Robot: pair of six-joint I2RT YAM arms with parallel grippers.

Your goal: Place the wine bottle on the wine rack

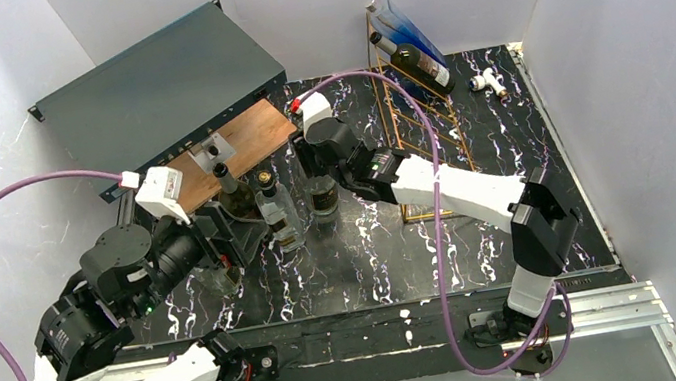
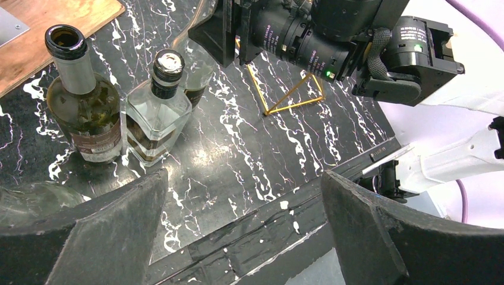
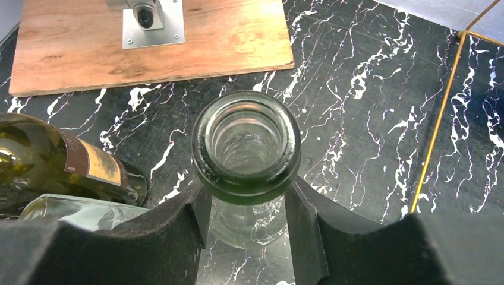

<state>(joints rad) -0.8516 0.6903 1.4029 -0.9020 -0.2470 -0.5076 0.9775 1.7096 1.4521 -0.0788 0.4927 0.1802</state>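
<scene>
The right gripper point(image 3: 246, 205) is around the neck of the clear glass wine bottle with the green-tinged lip point(image 3: 246, 142). Its jaws are still part open and the dark foam pads point(image 3: 178, 237) are standing off the glass on both sides just under the lip. The bottle is standing upright on the black, white-veined marble tabletop point(image 3: 368, 119), directly between the fingers and not yet on the thin gold wire wine rack point(image 1: 445, 124), which is rising off to the gripper's right.

Close on the gripper's left, an olive-green bottle with a brown label point(image 3: 53, 163) and a square clear glass bottle point(image 3: 77, 211) are crowding in; beyond the fingertips a wooden board point(image 3: 148, 59) is lying flat. The left gripper point(image 2: 243, 231) is hanging wide open, holding nothing.

The hold will be on smooth, tapering glass, so the bottle could slip or swing once lifted and tilted. A leftward sway would knock the neighbours. The rack looks light and is already carrying bottles up high, so a bump could tip it.
</scene>
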